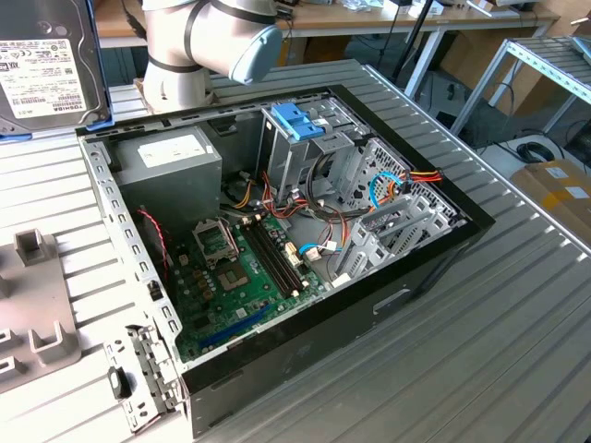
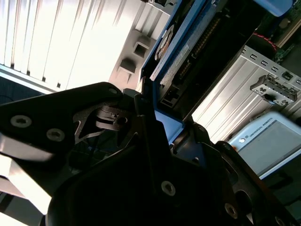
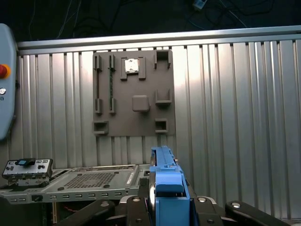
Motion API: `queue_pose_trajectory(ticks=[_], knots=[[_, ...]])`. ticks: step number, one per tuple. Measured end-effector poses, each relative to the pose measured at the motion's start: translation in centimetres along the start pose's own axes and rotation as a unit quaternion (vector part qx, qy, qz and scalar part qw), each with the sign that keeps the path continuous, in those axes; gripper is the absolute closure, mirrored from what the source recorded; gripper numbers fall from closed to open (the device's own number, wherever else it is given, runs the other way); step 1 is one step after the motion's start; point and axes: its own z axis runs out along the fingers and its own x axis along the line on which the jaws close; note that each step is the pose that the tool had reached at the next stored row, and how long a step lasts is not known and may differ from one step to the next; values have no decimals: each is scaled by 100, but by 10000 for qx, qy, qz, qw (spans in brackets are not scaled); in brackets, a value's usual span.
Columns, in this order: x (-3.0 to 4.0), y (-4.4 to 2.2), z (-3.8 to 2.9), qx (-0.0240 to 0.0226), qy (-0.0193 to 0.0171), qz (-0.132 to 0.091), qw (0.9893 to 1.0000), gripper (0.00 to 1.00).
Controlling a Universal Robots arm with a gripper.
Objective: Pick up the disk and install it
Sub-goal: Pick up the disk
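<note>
Exterior view: an open computer case [image 1: 369, 314] lies on its side on the ribbed metal worktop [image 1: 480, 369], with the motherboard [image 1: 240, 277], a grey power-supply box [image 1: 171, 157] and a drive cage topped by a blue handle [image 1: 297, 120] exposed. The robot arm [image 1: 222, 37] rises at the worktop's far edge, behind the case. The disk [image 1: 46, 65] stands outside the case, past its far corner on the exterior view's left, white label facing the camera, a strip of its blue carrier frame along its lower edge. A grey fixture plate [image 1: 37, 314] lies on the worktop near the edge on the exterior view's left.

First wrist view: the gripper [image 3: 168, 207] has its black jaws closed against the two sides of the disk's blue frame [image 3: 167, 183], which juts out between them; beyond lie the fixture plate [image 3: 134, 84] and a teach pendant [image 3: 7, 80].

Second wrist view: the gripper [image 2: 164, 127] clamps one end of the disk [image 2: 174, 47], seen edge-on, blue frame along its side
</note>
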Motion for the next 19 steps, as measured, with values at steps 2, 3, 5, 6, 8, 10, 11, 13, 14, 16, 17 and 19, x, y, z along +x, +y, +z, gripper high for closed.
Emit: queue_pose_trajectory(ticks=[2,3,5,6,8,10,11,13,14,16,17,19], knots=[[0,-7,0,0,1,0,10000,63],[-1,-11,0,0,1,0,10000,63],[-1,-18,-1,0,3,0,10000,63],[-1,-21,-1,0,3,0,10000,63],[-1,-26,-1,0,4,0,10000,63],[-2,-33,-1,0,5,0,10000,63],[-2,-37,-1,0,6,0,10000,63],[-2,-45,-1,1,7,1,10000,63],[-2,-50,-1,1,8,1,10000,63],[-3,-56,-2,1,9,1,10000,63],[-3,-60,-2,1,10,1,10000,63],[-3,-67,-2,0,12,1,10000,63]])
